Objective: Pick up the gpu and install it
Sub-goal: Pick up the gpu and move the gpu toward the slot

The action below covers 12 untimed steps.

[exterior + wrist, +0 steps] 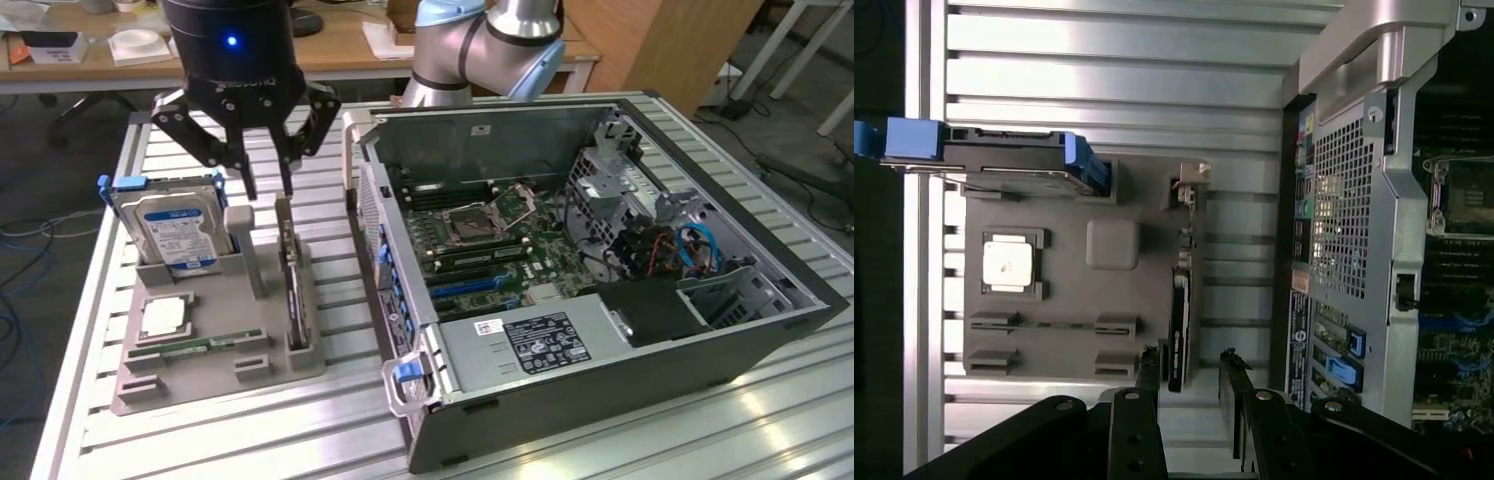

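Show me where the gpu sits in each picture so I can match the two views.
Exterior view: the gpu stands on edge in the grey holder, on its side nearest the computer case, under the open gripper.
Wrist view: the gpu is a thin dark strip along the holder's edge facing the case.
Shared landmark: the blue-labelled hard drive in the same holder.

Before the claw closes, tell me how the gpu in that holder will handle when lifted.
The gpu is a thin board standing on edge in the grey holder: probably stiff and light. Unsupported, it would likely tip. Its narrow edge gives the open claw little to grip, so it may twist.
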Motion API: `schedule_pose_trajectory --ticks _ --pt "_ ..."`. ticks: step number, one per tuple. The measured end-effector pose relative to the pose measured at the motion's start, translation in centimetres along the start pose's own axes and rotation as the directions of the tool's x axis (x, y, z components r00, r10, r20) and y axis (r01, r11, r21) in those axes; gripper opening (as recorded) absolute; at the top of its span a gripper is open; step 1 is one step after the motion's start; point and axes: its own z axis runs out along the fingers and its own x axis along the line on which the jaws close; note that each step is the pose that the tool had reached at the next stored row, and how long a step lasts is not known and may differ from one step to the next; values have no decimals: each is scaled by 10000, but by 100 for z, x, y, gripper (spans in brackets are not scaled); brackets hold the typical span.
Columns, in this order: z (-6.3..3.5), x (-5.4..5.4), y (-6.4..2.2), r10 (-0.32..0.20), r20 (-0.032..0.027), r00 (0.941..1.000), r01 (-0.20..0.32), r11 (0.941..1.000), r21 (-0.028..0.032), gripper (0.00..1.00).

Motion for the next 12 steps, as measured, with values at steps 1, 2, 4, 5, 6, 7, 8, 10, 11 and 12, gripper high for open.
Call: schedule_pose_trajectory --ticks 1,2,4,5,6,7,8,10,11,12 --pt "4 0 -6 -1 0 10000 1 10000 -1 37" --pt "8 1 -13 -2 1 10000 2 10000 -1 37" --pt "16 1 -26 -4 0 10000 4 10000 0 37" --pt "21 1 -32 -5 0 10000 5 10000 0 37" --pt "26 1 -38 -6 0 10000 6 10000 -1 37" --pt "30 2 -45 -7 0 10000 7 10000 0 37" --pt "34 2 -51 -7 0 10000 7 10000 0 37" --pt "44 2 -62 -10 1 10000 10 10000 -1 37" --pt "49 2 -68 -11 1 10000 11 10000 -1 37" --pt "55 3 -73 -11 0 10000 11 10000 0 37"
